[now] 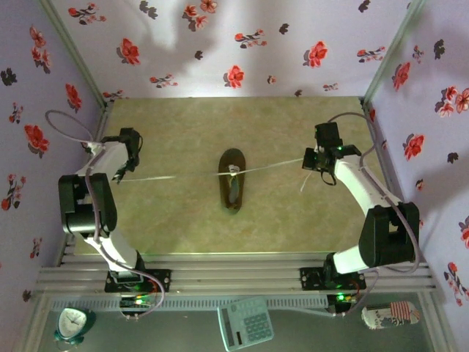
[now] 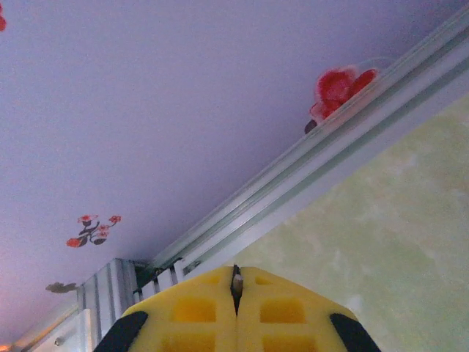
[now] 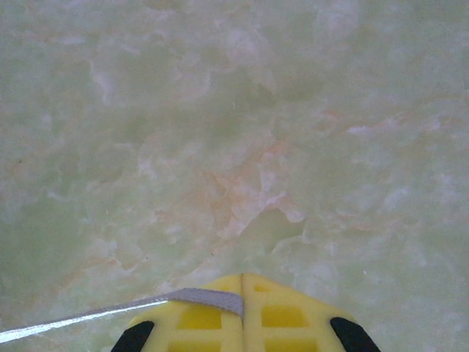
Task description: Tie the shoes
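The shoe point(image 1: 232, 180), a small dark olive sneaker, lies in the middle of the table with its white laces pulled out to both sides. One lace point(image 1: 168, 177) runs left to my left gripper point(image 1: 119, 174), which is shut; in the left wrist view a small bit of lace point(image 2: 236, 279) shows pinched between the yellow fingertips of that gripper point(image 2: 237, 273). The other lace point(image 1: 271, 168) runs right to my right gripper point(image 1: 311, 163). In the right wrist view this gripper point(image 3: 242, 277) is shut on the flat lace point(image 3: 146, 304), which leads off to the left.
Floral walls enclose the table on three sides, with a metal rail point(image 2: 344, 132) along the left wall close to my left gripper. Below the table's near edge lie a small clock point(image 1: 73, 323), a calculator point(image 1: 245, 323) and a patterned can point(image 1: 392, 315).
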{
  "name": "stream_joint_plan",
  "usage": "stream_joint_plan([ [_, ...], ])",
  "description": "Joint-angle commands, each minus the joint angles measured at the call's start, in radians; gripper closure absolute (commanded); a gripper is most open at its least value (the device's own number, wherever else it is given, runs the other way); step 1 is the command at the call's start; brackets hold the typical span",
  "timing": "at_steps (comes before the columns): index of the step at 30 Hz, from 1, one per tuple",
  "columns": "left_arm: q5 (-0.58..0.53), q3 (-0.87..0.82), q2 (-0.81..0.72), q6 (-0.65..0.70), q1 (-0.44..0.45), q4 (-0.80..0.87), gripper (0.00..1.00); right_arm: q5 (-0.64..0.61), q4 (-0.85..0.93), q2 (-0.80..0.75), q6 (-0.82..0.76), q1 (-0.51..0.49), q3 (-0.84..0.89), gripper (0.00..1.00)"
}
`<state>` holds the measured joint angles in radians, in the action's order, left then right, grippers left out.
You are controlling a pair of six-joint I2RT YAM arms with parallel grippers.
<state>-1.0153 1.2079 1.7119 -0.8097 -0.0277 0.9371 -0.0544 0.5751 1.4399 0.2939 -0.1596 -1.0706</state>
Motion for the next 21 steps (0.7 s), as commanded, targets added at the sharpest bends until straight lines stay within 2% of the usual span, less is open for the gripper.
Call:
stream_joint_plan([
  [1,0.018,-0.037,-0.056,0.045,-0.066,-0.096,1.00,-0.104,0.036,-0.009,-0.022,0.011,-0.017,1.00],
  [4,0.104,-0.094,-0.122,0.100,-0.119,-0.194,1.00,-0.132,0.040,-0.008,-0.020,0.021,-0.011,1.00],
  [8,0.169,-0.107,-0.113,0.101,-0.195,-0.219,1.00,-0.139,0.049,0.000,-0.001,0.046,-0.002,1.00],
  [16,0.182,-0.120,-0.077,0.096,-0.291,-0.241,1.00,-0.119,0.062,0.018,0.007,0.088,0.000,1.00],
  [21,0.214,-0.137,-0.076,0.101,-0.294,-0.264,1.00,-0.097,0.057,0.033,0.009,0.092,0.001,1.00],
])
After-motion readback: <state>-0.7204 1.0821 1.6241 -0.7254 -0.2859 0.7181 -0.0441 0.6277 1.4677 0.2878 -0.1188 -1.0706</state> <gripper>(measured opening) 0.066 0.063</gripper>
